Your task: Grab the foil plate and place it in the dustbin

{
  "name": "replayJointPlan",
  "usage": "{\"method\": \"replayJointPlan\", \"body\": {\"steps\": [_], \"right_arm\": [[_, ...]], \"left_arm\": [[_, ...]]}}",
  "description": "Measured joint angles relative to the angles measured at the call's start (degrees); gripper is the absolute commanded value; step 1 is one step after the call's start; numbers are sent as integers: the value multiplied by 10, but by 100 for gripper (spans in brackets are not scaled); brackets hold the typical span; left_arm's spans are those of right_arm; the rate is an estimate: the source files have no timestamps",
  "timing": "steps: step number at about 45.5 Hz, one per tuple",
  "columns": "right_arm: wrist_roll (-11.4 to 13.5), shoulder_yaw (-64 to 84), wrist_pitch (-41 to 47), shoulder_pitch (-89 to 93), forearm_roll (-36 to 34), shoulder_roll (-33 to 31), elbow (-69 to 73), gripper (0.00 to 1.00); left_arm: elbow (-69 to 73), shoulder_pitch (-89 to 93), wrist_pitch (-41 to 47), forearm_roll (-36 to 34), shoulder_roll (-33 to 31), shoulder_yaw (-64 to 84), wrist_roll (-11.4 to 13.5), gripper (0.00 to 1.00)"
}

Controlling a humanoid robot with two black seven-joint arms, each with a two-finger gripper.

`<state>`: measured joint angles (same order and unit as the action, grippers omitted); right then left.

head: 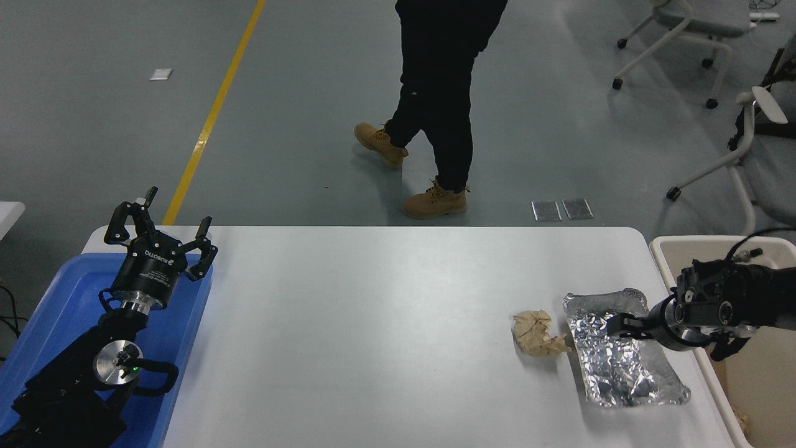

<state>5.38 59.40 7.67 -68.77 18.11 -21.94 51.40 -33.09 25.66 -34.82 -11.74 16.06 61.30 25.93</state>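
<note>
even overhead light is flooding a sharp frame; soft shadows are lying under objects, glare is sparkling on the crinkled silver foil plate (622,358) and streaking the glossy grey floor (323,93).

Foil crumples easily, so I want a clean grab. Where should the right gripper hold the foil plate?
Probably the raised rim of the foil plate along its right long side, coming from the dustbin side. The right gripper is already there, and the paper wad crowds the left rim.

The right hand (615,326) reached in low from the right edge; the left hand (163,223) sat parked lower left, fingers spread.
</note>
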Motion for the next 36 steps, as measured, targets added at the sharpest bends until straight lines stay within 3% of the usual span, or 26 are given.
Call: {"method": "replayJointPlan", "body": {"steps": [8, 11, 14, 15, 19, 31, 36], "right_arm": [[-1, -6, -18, 24, 5, -6, -17, 96], [-2, -8, -24, 30, 6, -8, -24, 89], [-2, -9, -31, 38, 7, -10, -32, 75], [-2, -9, -33, 40, 7, -10, -34, 66], [-3, -10, -40, 47, 7, -11, -40, 50], [-17, -30, -51, 59, 8, -13, -41, 44], [-23, -46, -53, 61, 8, -13, -37, 6]], "left_arm": [[0, 0, 0, 0, 0, 0, 0, 98], [0, 0, 0, 0, 0, 0, 0, 98], [0, 0, 0, 0, 0, 0, 0, 98], [0, 0, 0, 0, 0, 0, 0, 98], [0, 0, 0, 0, 0, 0, 0, 98], [0, 0, 0, 0, 0, 0, 0, 98], [0, 0, 0, 0, 0, 0, 0, 98]]}}
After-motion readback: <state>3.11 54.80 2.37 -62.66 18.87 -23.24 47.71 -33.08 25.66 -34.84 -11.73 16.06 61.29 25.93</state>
